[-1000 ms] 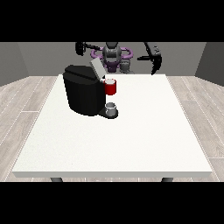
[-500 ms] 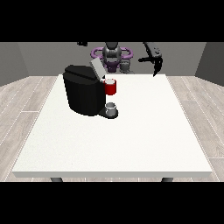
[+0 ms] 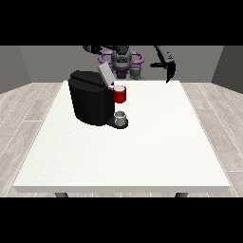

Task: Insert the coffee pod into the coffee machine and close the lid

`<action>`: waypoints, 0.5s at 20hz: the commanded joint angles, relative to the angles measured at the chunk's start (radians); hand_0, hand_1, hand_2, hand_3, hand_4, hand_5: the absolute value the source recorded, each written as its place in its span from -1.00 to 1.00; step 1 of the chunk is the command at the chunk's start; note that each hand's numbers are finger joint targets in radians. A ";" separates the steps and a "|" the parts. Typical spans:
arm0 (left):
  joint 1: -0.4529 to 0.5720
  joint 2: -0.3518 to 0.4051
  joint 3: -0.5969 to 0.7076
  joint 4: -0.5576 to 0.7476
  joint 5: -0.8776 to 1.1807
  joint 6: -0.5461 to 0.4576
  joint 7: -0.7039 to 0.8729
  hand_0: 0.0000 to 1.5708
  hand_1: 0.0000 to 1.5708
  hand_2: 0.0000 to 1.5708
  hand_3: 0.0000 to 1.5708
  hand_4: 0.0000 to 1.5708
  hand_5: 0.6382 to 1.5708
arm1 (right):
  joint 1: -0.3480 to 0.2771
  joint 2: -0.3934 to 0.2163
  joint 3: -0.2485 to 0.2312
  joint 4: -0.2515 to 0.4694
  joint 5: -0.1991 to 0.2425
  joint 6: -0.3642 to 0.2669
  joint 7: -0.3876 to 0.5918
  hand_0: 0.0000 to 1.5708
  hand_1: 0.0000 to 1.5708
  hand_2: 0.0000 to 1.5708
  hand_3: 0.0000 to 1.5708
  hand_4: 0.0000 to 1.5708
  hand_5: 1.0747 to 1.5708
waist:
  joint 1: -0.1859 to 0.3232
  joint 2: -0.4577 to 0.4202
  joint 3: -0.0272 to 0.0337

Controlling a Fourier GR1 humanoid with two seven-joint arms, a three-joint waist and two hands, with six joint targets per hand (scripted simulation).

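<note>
The black coffee machine (image 3: 92,102) stands on the white table (image 3: 142,152), left of its middle. Its grey lid (image 3: 104,74) is tilted up. A red thing at the machine (image 3: 120,94) sits at its front, with a grey thing (image 3: 121,118) on the base below it. The hand at the view's right (image 3: 167,65) hangs in the air above the table's far right edge, holding nothing, fingers pointing down and thumb out to the side. The hand at the view's left (image 3: 89,49) is raised high behind the machine, at the scene's top edge.
The robot's torso (image 3: 121,60) stands behind the table's far edge, with a small grey thing (image 3: 136,71) beside it. Wooden floor surrounds the table. White tabletop stretches in front of and to the right of the machine.
The hand at the view's right has barely moved, its thumb still out to the side. The hand at the view's left has edged upward. The machine and lid have not moved.
</note>
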 commanded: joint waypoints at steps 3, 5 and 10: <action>-0.023 0.057 0.009 -0.084 0.050 -0.050 0.021 -1.00 -1.00 -1.00 -1.00 -0.55 1.00 | -0.131 -0.030 -0.079 0.085 0.030 -0.009 -0.003 -1.00 -1.00 -1.00 -1.00 -0.71 1.00 | 0.032 0.081 0.0002; 0.053 0.005 -0.032 -0.148 0.028 0.017 0.026 -1.00 -1.00 -1.00 -1.00 -0.52 1.00 | -0.105 -0.018 -0.087 0.111 0.022 0.005 -0.028 -1.00 -1.00 -1.00 -1.00 -0.55 1.00 | 0.028 0.063 0.0002; 0.007 0.010 -0.035 -0.146 0.029 0.028 0.022 -1.00 -1.00 -1.00 -1.00 -0.56 1.00 | -0.227 -0.014 -0.163 0.213 0.012 -0.035 -0.012 -1.00 -1.00 -1.00 -1.00 -0.47 1.00 | 0.048 0.125 0.0002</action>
